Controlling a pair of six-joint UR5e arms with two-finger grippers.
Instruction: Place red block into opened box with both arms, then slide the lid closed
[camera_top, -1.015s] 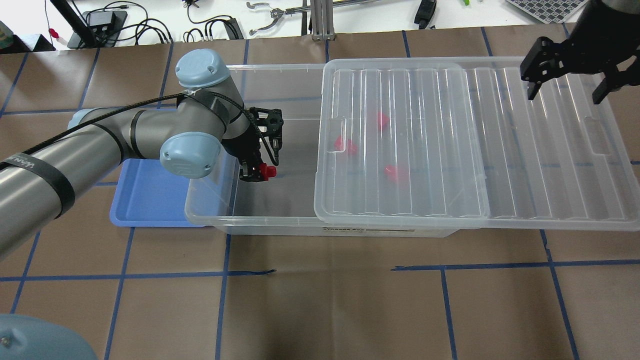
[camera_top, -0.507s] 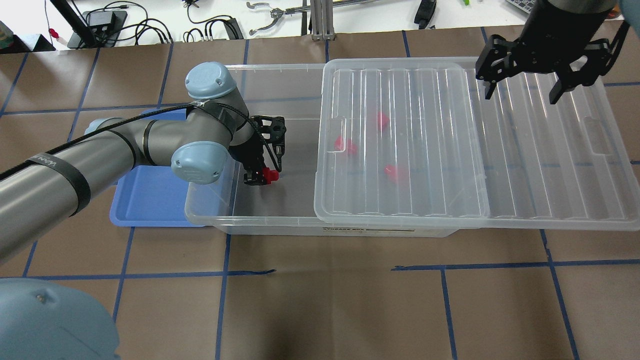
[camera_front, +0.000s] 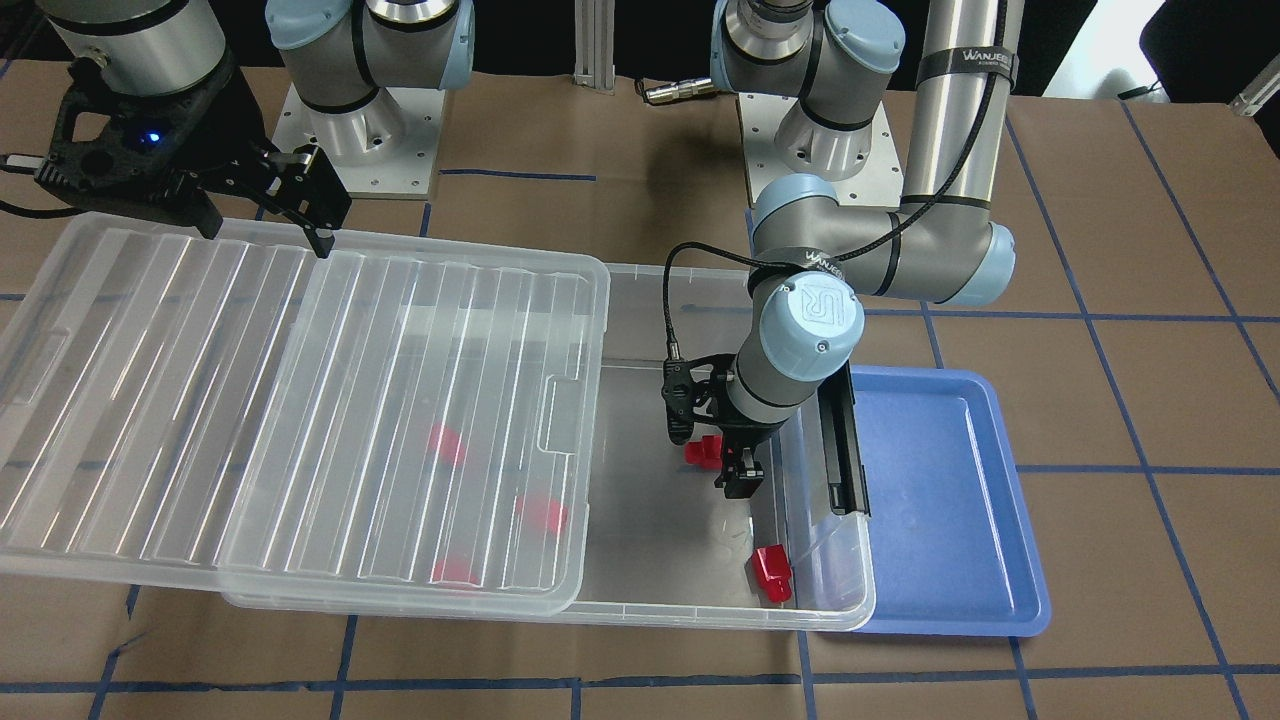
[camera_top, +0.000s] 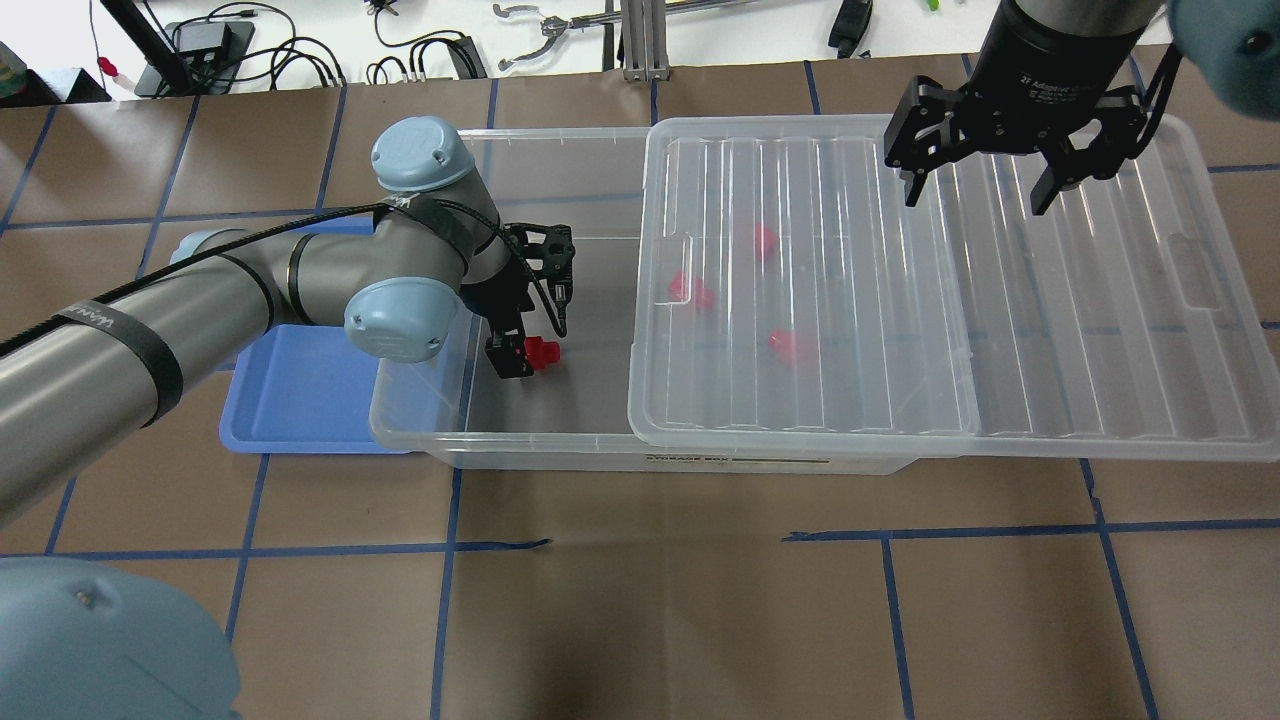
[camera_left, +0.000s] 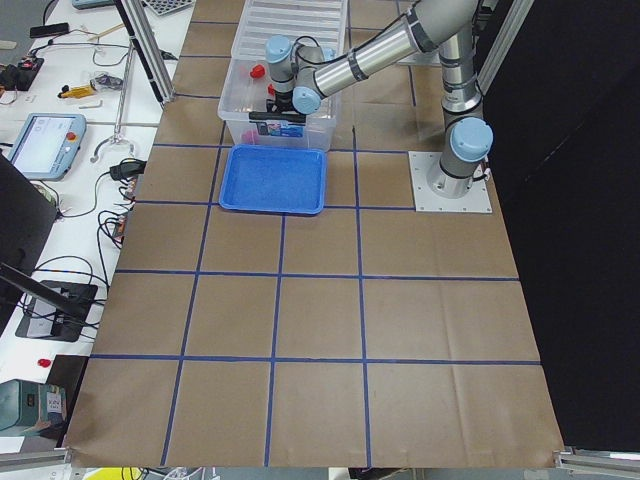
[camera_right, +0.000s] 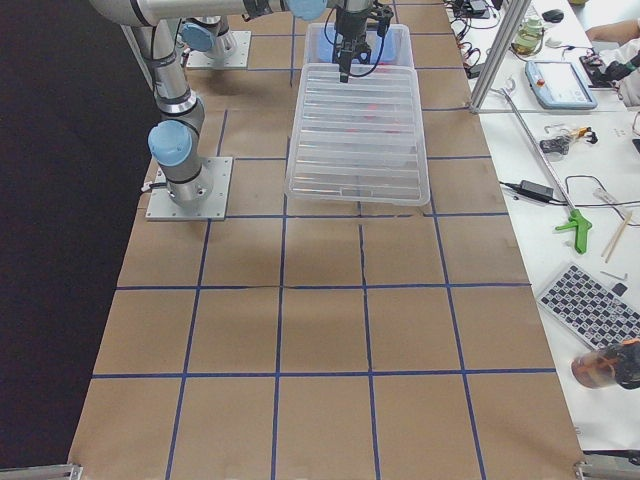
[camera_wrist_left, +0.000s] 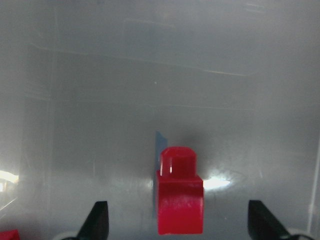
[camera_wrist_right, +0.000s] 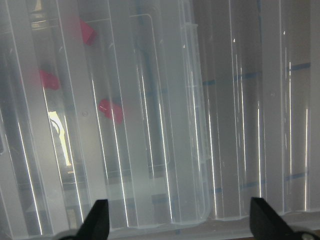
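A red block (camera_top: 543, 352) (camera_wrist_left: 180, 202) lies on the floor of the box (camera_top: 500, 435) (camera_front: 700, 608) in its uncovered end. My left gripper (camera_top: 524, 352) (camera_front: 733, 470) (camera_wrist_left: 179, 221) stands open around it, and neither finger touches the block. The lid (camera_top: 1100, 300) (camera_front: 150, 400) covers the box's other half and overhangs past its end. Three red blocks (camera_top: 763, 240) (camera_front: 447, 443) show blurred through it. My right gripper (camera_top: 978, 198) (camera_front: 265, 235) (camera_wrist_right: 180, 222) hangs open high above the lid, near its edge on the robot's side, holding nothing.
One more red block (camera_front: 770, 575) lies in the box's corner by the black latch bar (camera_front: 845, 440). A blue tray (camera_top: 300, 400) (camera_front: 950, 500) sits against that short end of the box. Cables and tools lie beyond the table's far edge.
My left gripper has opened and let go of the red block, which now rests on the box floor. My right gripper has moved left across the lid.
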